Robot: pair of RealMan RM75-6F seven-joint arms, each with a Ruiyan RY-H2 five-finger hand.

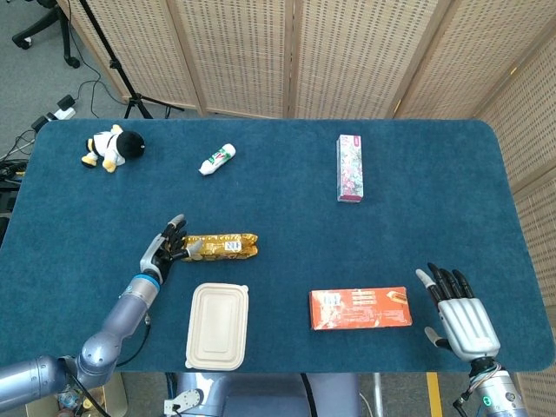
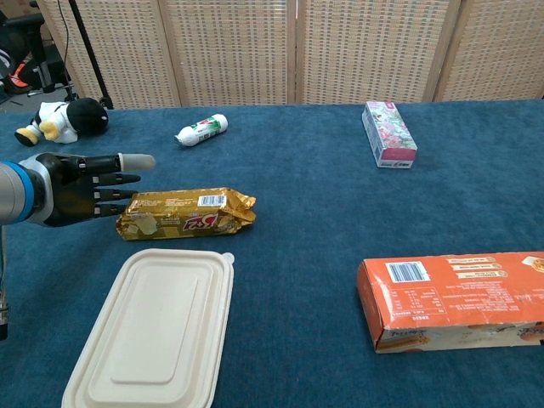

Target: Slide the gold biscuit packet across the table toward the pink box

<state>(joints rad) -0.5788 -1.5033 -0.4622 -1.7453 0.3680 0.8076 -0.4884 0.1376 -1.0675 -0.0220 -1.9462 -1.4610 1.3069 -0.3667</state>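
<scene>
The gold biscuit packet point(image 1: 220, 248) point(image 2: 189, 214) lies flat on the blue table, left of centre. My left hand point(image 1: 163, 252) point(image 2: 81, 187) is at its left end, fingers straight and spread, fingertips touching that end. It holds nothing. The pink box point(image 1: 350, 167) point(image 2: 388, 133) lies far off at the back, right of centre. My right hand point(image 1: 459, 317) is held open above the front right edge, seen only in the head view.
A cream lidded tray point(image 1: 217, 324) point(image 2: 157, 327) lies just in front of the packet. An orange box point(image 1: 360, 308) point(image 2: 455, 298) lies at the front right. A white bottle point(image 1: 217, 159) point(image 2: 201, 129) and a plush penguin point(image 1: 111, 148) point(image 2: 61, 120) are at the back left.
</scene>
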